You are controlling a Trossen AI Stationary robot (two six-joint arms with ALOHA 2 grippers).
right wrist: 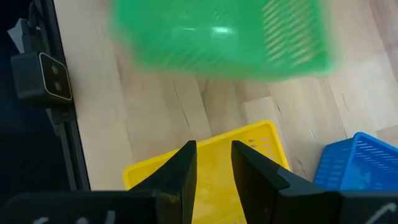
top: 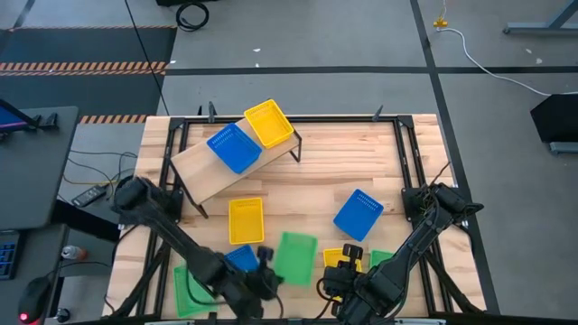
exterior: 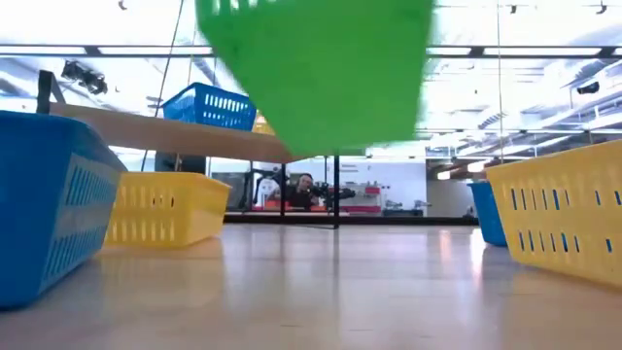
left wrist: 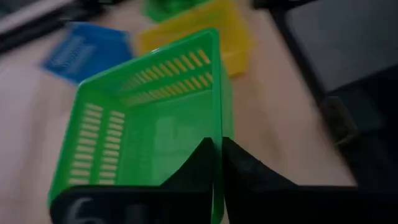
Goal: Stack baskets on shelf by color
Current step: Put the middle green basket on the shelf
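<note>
Holding a green basket (left wrist: 149, 124) by one wall, your left gripper (left wrist: 217, 158) sits at about 6 o'clock on the table (top: 361, 162), its fingers pinched together on that single thin rim. In the low view the basket hangs clear of the tabletop and tilted, so the risk is plain: a one-wall pinch lets it swing, twist or slip out if you move fast. The shelf (top: 203, 171) lies toward 11 o'clock and already carries a blue basket (top: 234, 147) and a yellow one (top: 269, 123), the yellow overhanging the far end. Come in low and you could knock either off, or catch the shelf's edge. Watch the carry path too, since a yellow basket (top: 246, 220) lies between you and the shelf. The right gripper (right wrist: 212, 163) waits around 5 o'clock, fingers slightly apart over another yellow basket (right wrist: 205, 168) and gripping nothing. It sits near your load, so a swing could clip it.
</note>
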